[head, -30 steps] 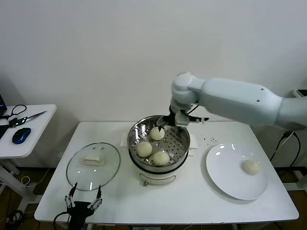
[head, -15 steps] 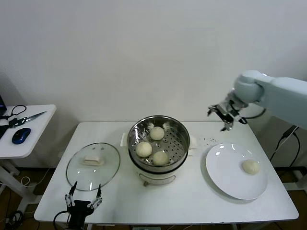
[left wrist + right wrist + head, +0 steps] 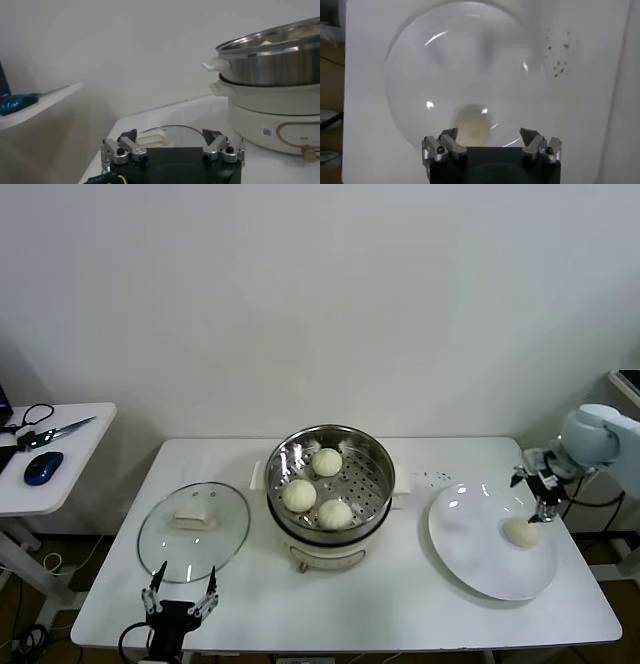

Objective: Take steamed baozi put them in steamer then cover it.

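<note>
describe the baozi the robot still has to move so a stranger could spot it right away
Start at the white table and find the flat white plate on the robot's right, beside the steamer. On that plate, near the far right side, lies one baozi, with the right gripper open just above it. It is the only bun alone on a plate; the three others sit inside the steamer.

The room was evenly and brightly lit from overhead, with the white wall (image 3: 300,294) shading darker toward its left corner. Soft shadows lay under the steamer (image 3: 331,484) and the plate (image 3: 480,564). Glare streaks ran across the plate's rim (curved white glints in the right wrist view) and on the cover (image 3: 193,530). The right wrist view was hazy, the last baozi (image 3: 471,125) blurred. The left wrist view looked dimmer and soft.
</note>
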Controlling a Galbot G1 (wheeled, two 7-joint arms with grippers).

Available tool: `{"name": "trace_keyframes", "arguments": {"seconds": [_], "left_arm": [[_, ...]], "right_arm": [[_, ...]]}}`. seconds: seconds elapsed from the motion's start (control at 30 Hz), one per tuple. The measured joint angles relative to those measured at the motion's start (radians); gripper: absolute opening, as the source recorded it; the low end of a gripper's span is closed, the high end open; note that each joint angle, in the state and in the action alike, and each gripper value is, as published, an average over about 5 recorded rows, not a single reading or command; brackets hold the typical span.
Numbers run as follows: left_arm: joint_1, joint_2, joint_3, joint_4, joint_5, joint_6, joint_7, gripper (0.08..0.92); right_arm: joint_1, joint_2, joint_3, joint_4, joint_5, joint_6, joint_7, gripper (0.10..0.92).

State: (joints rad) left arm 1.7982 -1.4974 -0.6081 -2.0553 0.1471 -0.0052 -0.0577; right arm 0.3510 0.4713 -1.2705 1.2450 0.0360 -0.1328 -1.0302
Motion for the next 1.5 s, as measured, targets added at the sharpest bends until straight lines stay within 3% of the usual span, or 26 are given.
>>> {"name": "trace_keyframes", "arguments": {"seconds": [0.33, 0.83, 1.17, 1.5], "left_arm": [[0.001, -0.002, -0.013, 0.006, -0.001, 0.004, -0.001, 0.823], [-0.002, -0.005, -0.024, 0.014, 0.002, 0.008, -0.003, 0.823], [0.005, -0.006, -0.025, 0.002, 0.003, 0.008, -0.003, 0.823], [0.015, -0.007, -0.023, -0.007, 0.001, 0.006, -0.004, 0.823]], "right_arm": [[-0.232, 0.051, 0.232, -0.145, -0.086, 0.012, -0.005, 0.823], [-0.353, 0.132, 0.354, -0.255, -0.163, 0.017, -0.025, 0.819], [-0.361, 0.146, 0.373, -0.271, -0.164, 0.017, -0.031, 0.690], [-0.266, 0.148, 0.315, -0.237, -0.062, -0.015, -0.026, 0.670]]}}
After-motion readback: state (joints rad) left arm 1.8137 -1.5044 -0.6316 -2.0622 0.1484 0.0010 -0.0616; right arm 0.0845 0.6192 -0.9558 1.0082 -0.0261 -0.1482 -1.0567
